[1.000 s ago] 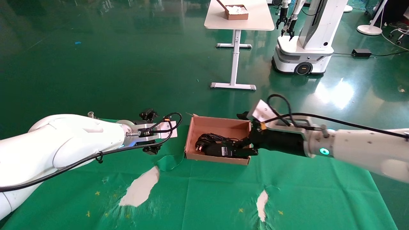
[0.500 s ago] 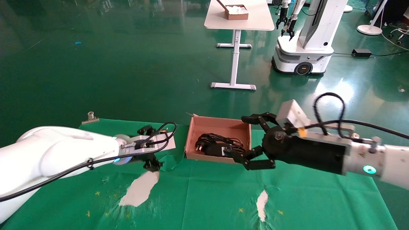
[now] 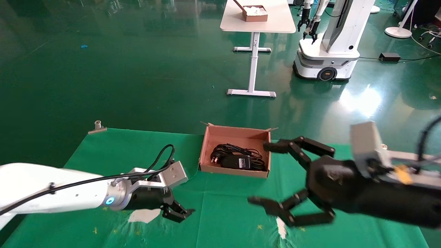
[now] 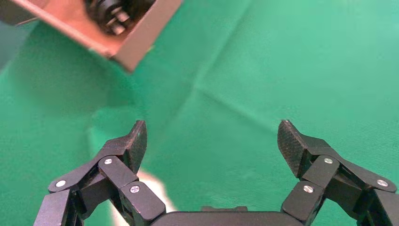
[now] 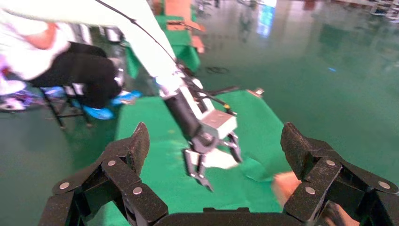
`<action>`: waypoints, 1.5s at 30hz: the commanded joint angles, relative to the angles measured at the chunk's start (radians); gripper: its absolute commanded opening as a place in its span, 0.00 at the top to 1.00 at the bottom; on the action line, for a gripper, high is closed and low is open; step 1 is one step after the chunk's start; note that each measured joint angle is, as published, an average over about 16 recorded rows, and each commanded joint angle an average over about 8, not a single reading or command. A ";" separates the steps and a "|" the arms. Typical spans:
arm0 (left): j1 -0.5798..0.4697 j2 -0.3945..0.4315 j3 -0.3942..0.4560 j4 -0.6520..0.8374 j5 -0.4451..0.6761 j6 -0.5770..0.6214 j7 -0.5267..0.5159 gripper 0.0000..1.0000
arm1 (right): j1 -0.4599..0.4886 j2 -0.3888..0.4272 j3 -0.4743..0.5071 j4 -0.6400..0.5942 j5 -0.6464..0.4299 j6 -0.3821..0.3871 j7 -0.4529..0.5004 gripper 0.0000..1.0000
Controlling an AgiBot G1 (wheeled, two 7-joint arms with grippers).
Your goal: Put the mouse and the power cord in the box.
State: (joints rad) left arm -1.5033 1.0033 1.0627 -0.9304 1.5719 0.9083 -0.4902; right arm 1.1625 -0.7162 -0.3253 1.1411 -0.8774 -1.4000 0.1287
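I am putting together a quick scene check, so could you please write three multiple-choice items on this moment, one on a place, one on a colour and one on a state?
1. Where is the power cord?
A. Inside the box
B. On the cloth beside the box
C. In the right gripper

2. What colour is the cloth on the table?
A. Blue
B. Green
C. Grey

3. How is the right gripper?
A. Shut on the cord
B. Shut and empty
C. Open and empty

Answers:
1. A, the black coils and plug lie within the cardboard walls.
2. B, green fabric covers the work surface.
3. C, its fingers are spread wide with nothing between them; the left gripper is open too.
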 commanded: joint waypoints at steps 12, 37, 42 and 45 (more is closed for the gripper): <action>0.146 -0.134 -0.267 -0.121 -0.287 0.201 0.103 0.00 | -0.088 0.105 0.045 0.142 0.147 -0.096 0.059 0.00; 0.421 -0.385 -0.770 -0.348 -0.827 0.577 0.297 0.00 | -0.087 0.106 0.044 0.143 0.149 -0.096 0.058 0.00; 0.447 -0.409 -0.817 -0.369 -0.880 0.613 0.311 0.00 | -0.088 0.107 0.044 0.144 0.151 -0.097 0.057 0.00; 0.450 -0.411 -0.822 -0.371 -0.885 0.616 0.312 0.00 | -0.089 0.107 0.044 0.144 0.150 -0.097 0.057 0.00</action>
State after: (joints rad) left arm -1.0591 0.5974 0.2511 -1.2970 0.6980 1.5169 -0.1804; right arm 1.0742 -0.6093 -0.2813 1.2845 -0.7272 -1.4965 0.1862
